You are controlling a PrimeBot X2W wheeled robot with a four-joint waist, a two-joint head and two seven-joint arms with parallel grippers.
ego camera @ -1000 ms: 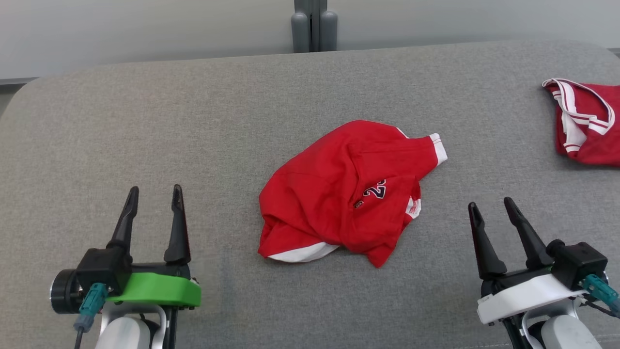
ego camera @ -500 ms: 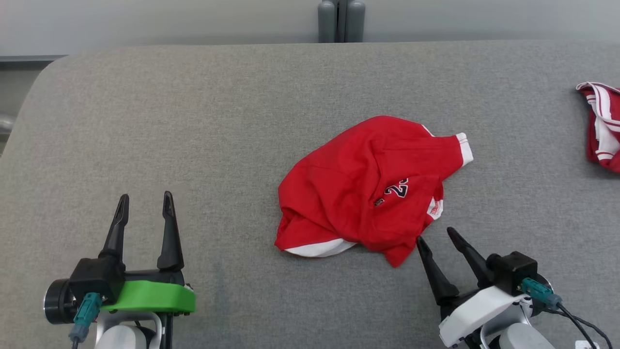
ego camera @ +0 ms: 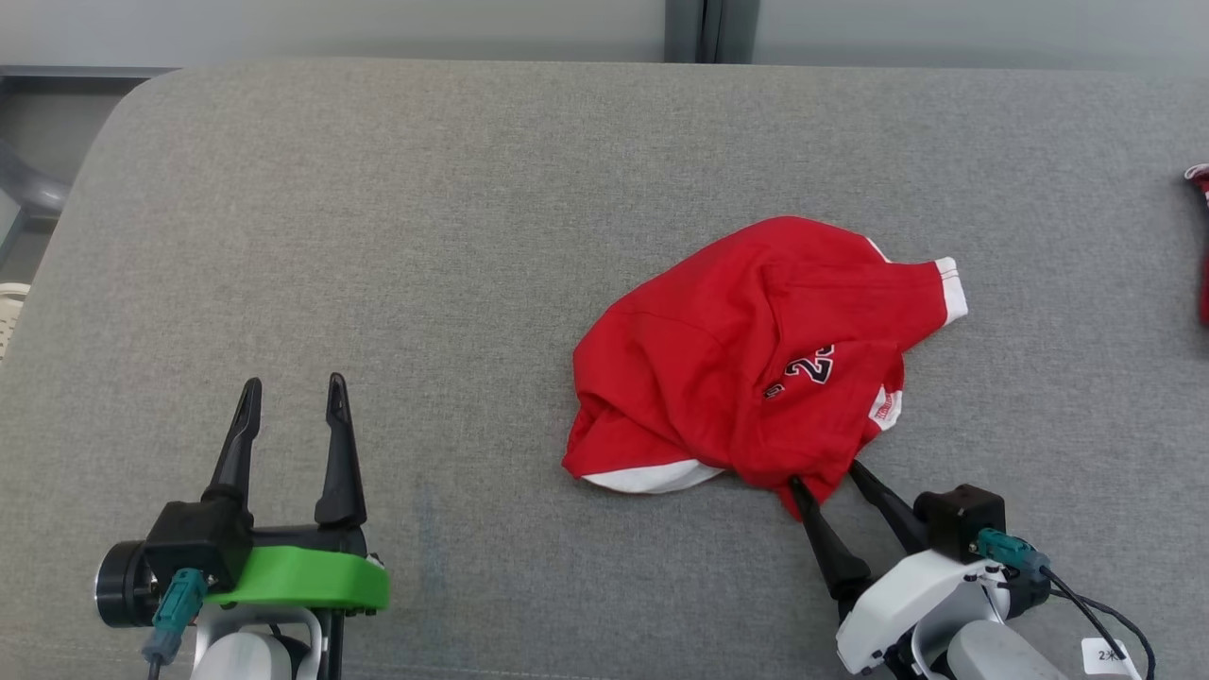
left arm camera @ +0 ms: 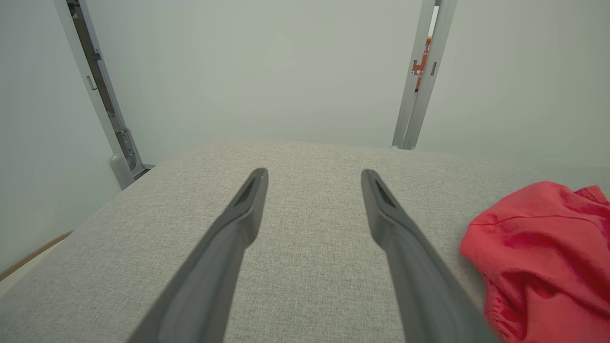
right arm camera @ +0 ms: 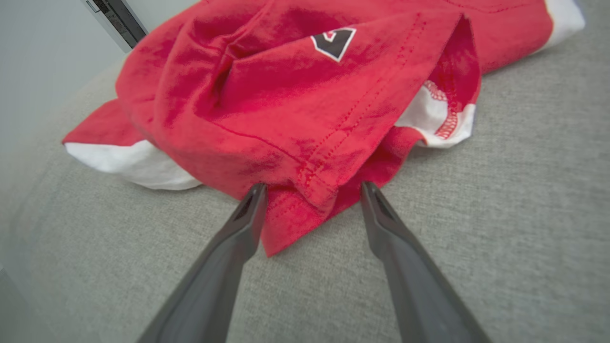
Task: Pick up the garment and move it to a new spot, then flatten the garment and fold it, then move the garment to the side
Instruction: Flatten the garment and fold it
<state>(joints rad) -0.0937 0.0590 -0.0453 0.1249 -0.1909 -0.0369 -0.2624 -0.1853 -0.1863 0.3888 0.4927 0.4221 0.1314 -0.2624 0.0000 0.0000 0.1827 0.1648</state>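
A crumpled red jersey-knit garment (ego camera: pixel 756 364) with white trim and a dark number printed on it lies in a loose heap on the grey fabric-covered worktop (ego camera: pixel 425 236), right of the middle in the head view; one white-cuffed sleeve points toward the far right, and a white band shows under its near left edge; a small pointed corner of red cloth juts out at its near right edge.

The right gripper (ego camera: pixel 822 475), white-bodied with two long dark fingers (ego camera: pixel 824 538), reaches up from the lower right of the head view to that near corner; its fingers stand spread apart, one on each side of the jutting corner; in the right wrist view the gripper (right arm camera: pixel 312 188) has both tips at the hemmed edge of the cloth, with a fold of the red fabric (right arm camera: pixel 295 119) lying between them, not pinched; whether the tips touch the cloth cannot be told.

The left gripper (ego camera: pixel 293 392), with a green collar behind its dark fingers, hovers at the lower left of the head view, well apart from the garment; its fingers are likewise spread, with nothing between them; the left wrist view shows that gripper (left arm camera: pixel 314 174) over bare grey worktop (left arm camera: pixel 305 267), the red garment (left arm camera: pixel 543 257) off to its right.

A second red cloth (ego camera: pixel 1200 246) with white trim peeks in at the far right edge of the head view.
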